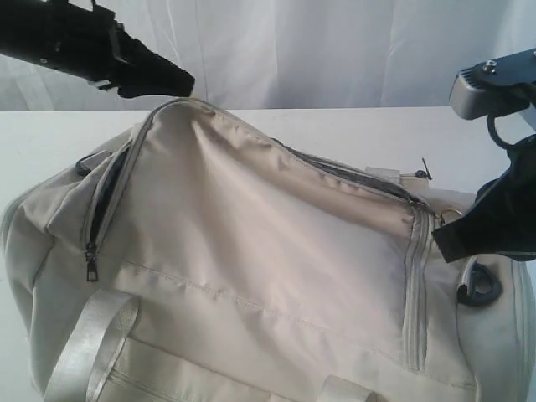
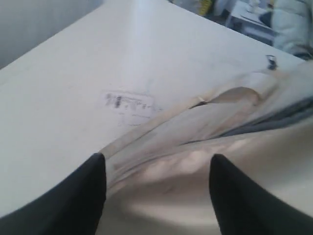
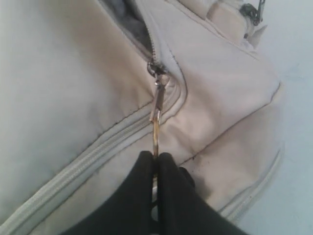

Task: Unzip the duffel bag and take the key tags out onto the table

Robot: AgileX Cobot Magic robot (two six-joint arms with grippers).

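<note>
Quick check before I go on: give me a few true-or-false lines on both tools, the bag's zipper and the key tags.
1. The right tool is shut on a zipper pull. True.
2. The left tool clamps the duffel bag. False: its fingers stand apart.
3. The key tags lie on the table. False: none are in view.
4. The bag's zipper is partly open. True.
</note>
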